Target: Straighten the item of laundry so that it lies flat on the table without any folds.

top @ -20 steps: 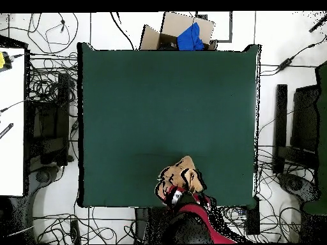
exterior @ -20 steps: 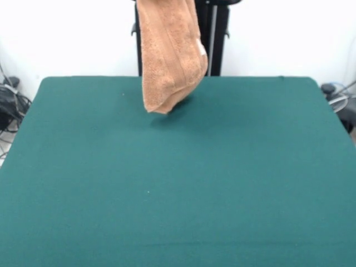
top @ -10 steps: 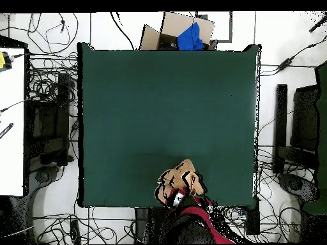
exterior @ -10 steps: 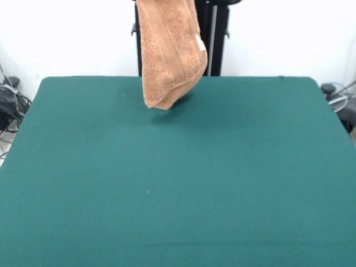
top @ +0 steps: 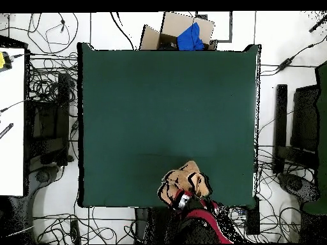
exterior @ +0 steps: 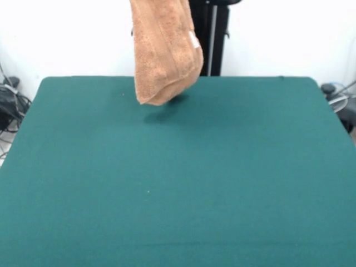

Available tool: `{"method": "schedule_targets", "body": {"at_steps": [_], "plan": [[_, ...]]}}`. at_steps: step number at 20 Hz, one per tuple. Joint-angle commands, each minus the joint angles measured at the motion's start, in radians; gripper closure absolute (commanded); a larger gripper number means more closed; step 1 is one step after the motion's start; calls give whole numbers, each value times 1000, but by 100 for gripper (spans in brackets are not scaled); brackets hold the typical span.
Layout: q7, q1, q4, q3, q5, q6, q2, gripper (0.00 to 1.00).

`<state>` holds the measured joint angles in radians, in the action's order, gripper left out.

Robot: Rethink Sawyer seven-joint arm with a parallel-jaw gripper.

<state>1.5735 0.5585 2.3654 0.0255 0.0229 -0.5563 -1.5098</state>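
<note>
The item of laundry (exterior: 164,50) is an orange-tan towel hanging in a folded bunch above the table's (exterior: 222,167) far edge. Its lowest corner floats just over the green top, with a shadow beneath it and a white tag on its right side. Its upper end leaves the front view at the top. From overhead, the towel (top: 182,180) shows as a crumpled lump at the table's (top: 166,102) bottom edge. My gripper (top: 184,201) is there, at the end of the red arm, shut on the towel and mostly hidden by it.
A cardboard box (top: 185,32) with something blue in it sits off the table's top edge in the overhead view. Cables and dark equipment (top: 51,121) cover the floor on both sides. A white desk (top: 11,115) is at the left.
The hanging towel has shifted a little leftward and risen slightly in the front view. From overhead, the lump and the arm have slid slightly to the right.
</note>
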Motion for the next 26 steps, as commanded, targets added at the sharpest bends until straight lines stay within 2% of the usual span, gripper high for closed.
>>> {"method": "schedule_targets", "body": {"at_steps": [1,3,7,11,16,18,21,26], "plan": [[-161,-10,122,-61,78,-159,-97,100],[-138,-14,128,-43,79,-127,-69,100],[-78,-7,154,26,53,18,58,100],[69,-45,105,78,97,150,213,100],[138,-92,15,101,88,411,523,100],[146,-94,-5,110,79,504,611,100],[166,-116,-30,96,79,546,650,100],[159,-159,-43,62,39,493,602,100]]}}
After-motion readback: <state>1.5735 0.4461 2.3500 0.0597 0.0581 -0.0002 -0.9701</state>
